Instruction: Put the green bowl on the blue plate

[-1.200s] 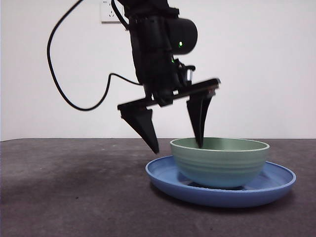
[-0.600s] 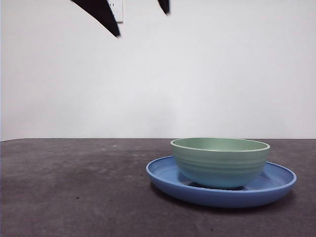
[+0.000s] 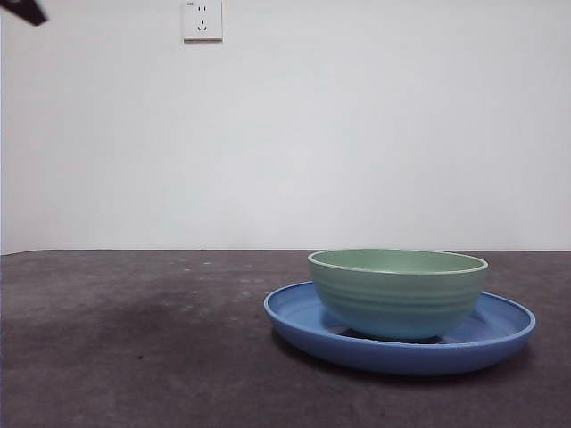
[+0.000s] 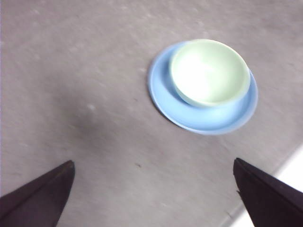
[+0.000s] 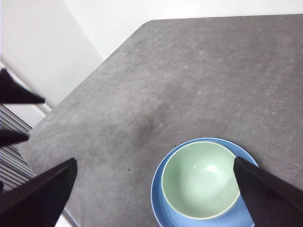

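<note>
Two black hands hang high above the dark grey matte table (image 3: pixel 134 357), both released, their jaws spread wide with nothing between them. In the front view only one black tip (image 3: pixel 25 11) shows, at the top left corner, and that view does not tell which arm it belongs to; a white wall socket (image 3: pixel 202 20) sits on the pale wall to its right. The left hand (image 4: pixel 154 196) looks down on the crockery from well away, with bare table between. The right hand (image 5: pixel 154 191) hangs off to the side of the bowl, strongly tilted, and two dark tips of the other arm (image 5: pixel 16 111) show by the table's edge in its view. Toward the right side of the table lies the wide, shallow, glossy blue round plate (image 3: pixel 303 323), flat on the surface. The pale mint-green round ceramic bowl (image 3: pixel 398 290) with faint ridges stands upright inside the plate, resting on its floor, empty, with the plate's blue rim showing around it.
</note>
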Robot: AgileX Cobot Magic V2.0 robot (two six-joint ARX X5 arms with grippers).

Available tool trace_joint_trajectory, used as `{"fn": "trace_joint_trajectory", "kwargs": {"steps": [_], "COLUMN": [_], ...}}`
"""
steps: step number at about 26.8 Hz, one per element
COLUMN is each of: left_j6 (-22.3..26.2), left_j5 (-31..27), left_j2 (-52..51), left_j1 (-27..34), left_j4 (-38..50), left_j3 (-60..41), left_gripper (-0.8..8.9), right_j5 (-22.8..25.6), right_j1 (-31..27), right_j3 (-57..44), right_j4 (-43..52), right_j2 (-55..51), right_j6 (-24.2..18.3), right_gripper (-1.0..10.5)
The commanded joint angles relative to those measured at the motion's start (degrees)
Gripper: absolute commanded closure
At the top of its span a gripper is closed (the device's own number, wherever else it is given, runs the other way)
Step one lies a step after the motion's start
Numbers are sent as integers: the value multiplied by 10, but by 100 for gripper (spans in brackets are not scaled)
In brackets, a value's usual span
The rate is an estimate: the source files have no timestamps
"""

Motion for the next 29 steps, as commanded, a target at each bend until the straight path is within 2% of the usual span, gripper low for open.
{"fn": "trace_joint_trajectory", "kwargs": {"steps": [1, 3, 6, 11, 17, 23, 29], "left_j6": [7, 5, -5, -10, -10, -10, -10], "left_j5": [60, 99, 127, 127, 127, 127, 127], "left_j2": [-67, -113, -155, -185, -187, -187, -187], "left_j1": [0, 0, 0, 0, 0, 0, 0], "left_j4": [16, 6, -19, -18, -13, -14, -14], "left_j3": [-40, -54, -54, -54, -54, -54, -54], "left_gripper": [238, 252, 252, 252, 252, 252, 252], "right_j5": [2, 2, 2, 1, 2, 15, 34], "right_j1": [2, 2, 2, 2, 2, 2, 0], "right_j3": [10, 10, 10, 10, 10, 10, 10], "right_j4": [2, 2, 2, -9, -69, -131, -105], "right_j2": [2, 2, 2, 2, 33, 120, 223], "right_j6": [-6, -6, -5, -2, -2, -22, -49], "right_gripper": [340, 340, 340, 340, 340, 340, 341]}}
